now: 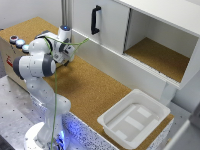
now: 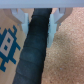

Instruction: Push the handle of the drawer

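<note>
The black handle (image 1: pixel 95 20) stands upright on the white drawer front (image 1: pixel 109 25) of the cabinet at the back of the exterior view. My gripper (image 1: pixel 69 56) hangs over the cork table (image 1: pixel 90 85), to the exterior view's left of the handle and well apart from it. In the wrist view the gripper (image 2: pixel 39 17) has its two pale fingers (image 2: pixel 22 17) spread apart, and a dark blurred band (image 2: pixel 32 55) runs between them over the cork. I cannot tell what the band is. The handle is not in the wrist view.
An open cabinet compartment (image 1: pixel 160 55) with a cork floor lies to the exterior view's right of the drawer front. A white plastic bin (image 1: pixel 134 117) sits at the table's near right corner. Coloured buttons (image 1: pixel 19 42) sit at the left. A green cable (image 1: pixel 55 90) hangs along the arm.
</note>
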Motion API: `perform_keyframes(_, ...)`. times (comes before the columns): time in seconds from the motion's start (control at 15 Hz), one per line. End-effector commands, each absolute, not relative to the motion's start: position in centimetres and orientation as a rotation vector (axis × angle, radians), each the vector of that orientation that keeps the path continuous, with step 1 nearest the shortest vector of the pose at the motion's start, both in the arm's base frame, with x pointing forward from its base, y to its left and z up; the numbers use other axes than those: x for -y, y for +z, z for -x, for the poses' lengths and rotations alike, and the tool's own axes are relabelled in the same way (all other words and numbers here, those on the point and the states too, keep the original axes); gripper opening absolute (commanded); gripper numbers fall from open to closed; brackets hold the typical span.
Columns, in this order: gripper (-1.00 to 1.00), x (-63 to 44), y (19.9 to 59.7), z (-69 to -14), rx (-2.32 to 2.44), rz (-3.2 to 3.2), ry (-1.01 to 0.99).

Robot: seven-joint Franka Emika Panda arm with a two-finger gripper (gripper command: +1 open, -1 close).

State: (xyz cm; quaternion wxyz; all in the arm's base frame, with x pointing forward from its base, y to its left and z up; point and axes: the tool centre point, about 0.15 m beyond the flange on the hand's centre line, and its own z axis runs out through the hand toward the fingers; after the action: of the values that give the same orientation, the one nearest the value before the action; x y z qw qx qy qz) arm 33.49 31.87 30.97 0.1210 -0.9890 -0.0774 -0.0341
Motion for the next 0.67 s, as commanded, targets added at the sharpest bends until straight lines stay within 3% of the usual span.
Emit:
perform_keyframes(0.0,1.00,-34.9,30.9,-29.6,0.188,2.887,-0.094)
perform_keyframes(0.6,1.00,-32.6,34.5,-27.7,0.107,2.858,-0.201)
